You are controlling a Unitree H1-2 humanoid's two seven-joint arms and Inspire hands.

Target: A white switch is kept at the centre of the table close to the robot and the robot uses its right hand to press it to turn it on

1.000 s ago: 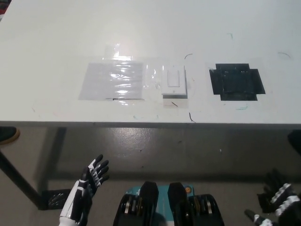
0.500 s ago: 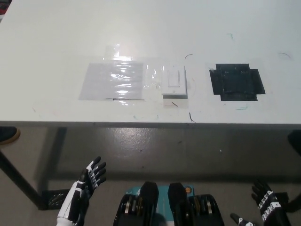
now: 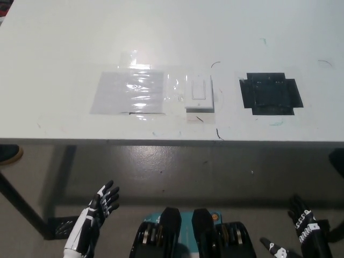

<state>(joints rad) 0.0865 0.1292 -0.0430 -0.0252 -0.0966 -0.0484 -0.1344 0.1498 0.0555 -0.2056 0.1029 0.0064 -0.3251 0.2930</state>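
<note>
the white switch (image 3: 199, 94) sits near the middle of the bench (image 3: 172, 37), close to the front edge on the robot's side. it lies flat, and its long side runs from the front of the bench toward the back. the small rocker in its middle runs the same way. i cannot tell from here if the rocker is on or off. just beside it on the robot's left is a shiny patch of clear tape (image 3: 128, 91), and a bit apart on the other side is a black tape square (image 3: 270, 93). the job looks like it is at the very start, because nothing touches the switch. the right hand (image 3: 306, 231) is low down, under the level of the bench top, at the bottom right. its fingers are spread apart and it holds nothing. the left hand (image 3: 95, 212) rests low at the bottom left, also with its fingers apart and holding nothing. both hands are well apart from the switch. i think the next move needs the right hand to go up over the front edge of the bench, then reach forward and toward the middle until it is above the switch. then it should come down softly with a fingertip on the rocker and push. the rocker is small, so the hand has to aim well and must not slide off onto the tape.
</note>
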